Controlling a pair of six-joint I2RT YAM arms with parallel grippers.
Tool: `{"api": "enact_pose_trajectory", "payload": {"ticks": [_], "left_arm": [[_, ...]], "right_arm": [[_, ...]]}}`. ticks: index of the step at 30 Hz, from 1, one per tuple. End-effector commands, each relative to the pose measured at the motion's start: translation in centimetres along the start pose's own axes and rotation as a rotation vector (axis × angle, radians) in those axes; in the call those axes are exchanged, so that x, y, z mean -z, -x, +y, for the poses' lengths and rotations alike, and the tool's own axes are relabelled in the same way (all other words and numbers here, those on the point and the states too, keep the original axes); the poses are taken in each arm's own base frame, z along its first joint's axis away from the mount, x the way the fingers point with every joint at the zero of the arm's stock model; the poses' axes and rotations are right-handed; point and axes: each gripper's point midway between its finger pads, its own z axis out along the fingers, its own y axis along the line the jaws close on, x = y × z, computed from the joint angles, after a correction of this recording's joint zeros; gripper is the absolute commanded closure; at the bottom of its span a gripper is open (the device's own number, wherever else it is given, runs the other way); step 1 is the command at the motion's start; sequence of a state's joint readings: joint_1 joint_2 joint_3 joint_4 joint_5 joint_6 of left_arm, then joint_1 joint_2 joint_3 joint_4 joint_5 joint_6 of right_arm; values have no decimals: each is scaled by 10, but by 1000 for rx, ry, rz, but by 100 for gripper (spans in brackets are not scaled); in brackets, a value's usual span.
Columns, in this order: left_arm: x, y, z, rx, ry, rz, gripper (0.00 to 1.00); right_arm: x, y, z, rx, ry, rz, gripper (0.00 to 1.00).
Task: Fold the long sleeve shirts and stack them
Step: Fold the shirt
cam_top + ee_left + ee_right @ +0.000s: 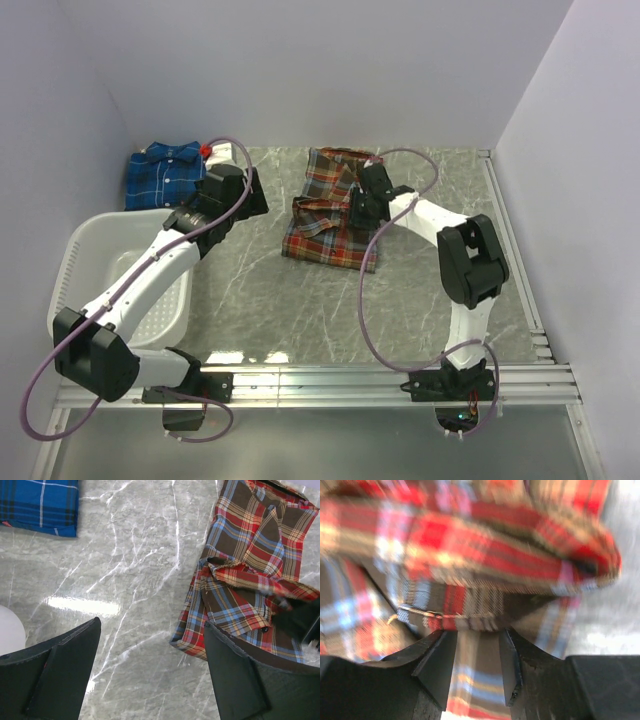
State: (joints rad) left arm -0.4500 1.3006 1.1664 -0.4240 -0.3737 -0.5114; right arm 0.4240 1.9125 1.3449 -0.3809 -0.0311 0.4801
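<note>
The red-orange plaid shirt (330,210) (250,580) lies partly folded in the middle of the table, one sleeve drawn across its front. My right gripper (358,205) (477,635) is down on its right side. The jaws are half closed, with a fold of the plaid cloth (470,555) just beyond their tips and nothing between them. The blue plaid shirt (165,172) (40,505) lies folded at the back left. My left gripper (255,190) (152,625) hangs wide open above bare table between the two shirts and holds nothing.
A white slotted basket (90,240) (10,630) stands at the left under the left arm. A small red object (207,150) sits by the blue shirt's right corner. White walls close in the back and both sides, and a metal rail (380,380) runs along the near edge.
</note>
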Motion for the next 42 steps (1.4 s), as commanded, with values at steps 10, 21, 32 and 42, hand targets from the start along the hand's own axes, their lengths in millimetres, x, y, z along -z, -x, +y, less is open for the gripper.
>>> {"api": "enact_pose_trajectory", "payload": {"ticks": [10, 21, 32, 42], "left_arm": [[-1, 11, 5, -17, 18, -49, 11], [-1, 9, 6, -15, 23, -44, 11], [5, 18, 12, 1, 37, -78, 12], [4, 16, 12, 0, 37, -73, 12]], "right_arm": [[-28, 105, -2, -26, -37, -172, 54], [22, 145, 36, 109, 95, -255, 53], [23, 85, 109, 196, 425, -107, 53], [-27, 73, 111, 227, 463, -21, 54]]}}
